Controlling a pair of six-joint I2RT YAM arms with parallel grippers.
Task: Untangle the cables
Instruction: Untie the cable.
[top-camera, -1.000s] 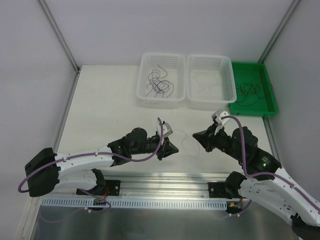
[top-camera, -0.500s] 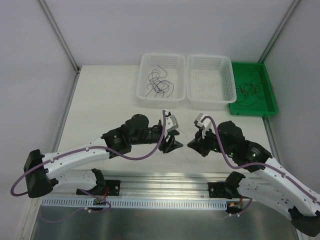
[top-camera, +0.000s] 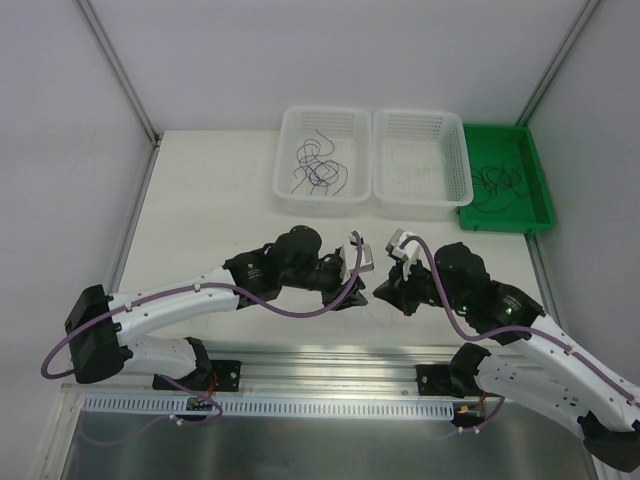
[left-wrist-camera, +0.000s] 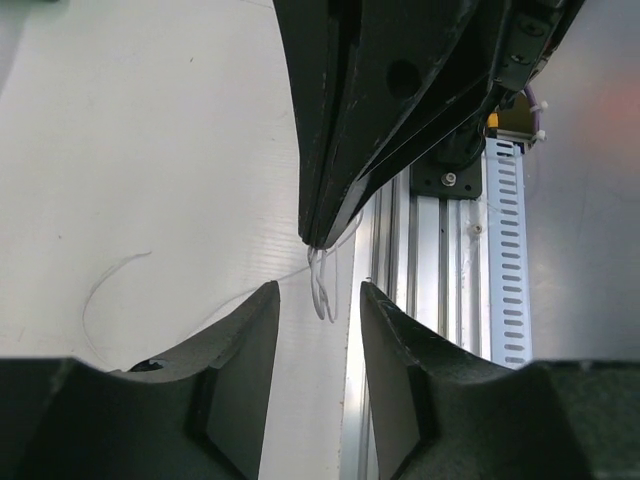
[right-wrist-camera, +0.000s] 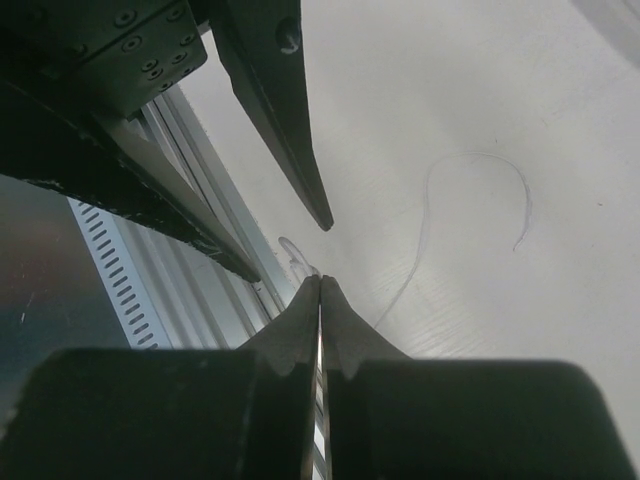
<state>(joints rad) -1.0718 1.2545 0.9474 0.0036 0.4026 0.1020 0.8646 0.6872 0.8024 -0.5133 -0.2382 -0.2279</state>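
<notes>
While tight on cable (left-wrist-camera: 320, 295), right end effector (right-wrist-camera: 320, 282).

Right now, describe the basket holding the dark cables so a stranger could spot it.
At the far edge of the table, three containers stand in a row. It is the leftmost basket: white mesh like its neighbour, but with dark curly cables in it, and not green like the tray at the right end.

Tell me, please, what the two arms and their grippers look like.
Both the left arm and right arm have white links, black joints and a purple cable looping alongside. The left gripper and right gripper have black, tapering fingers.
</notes>
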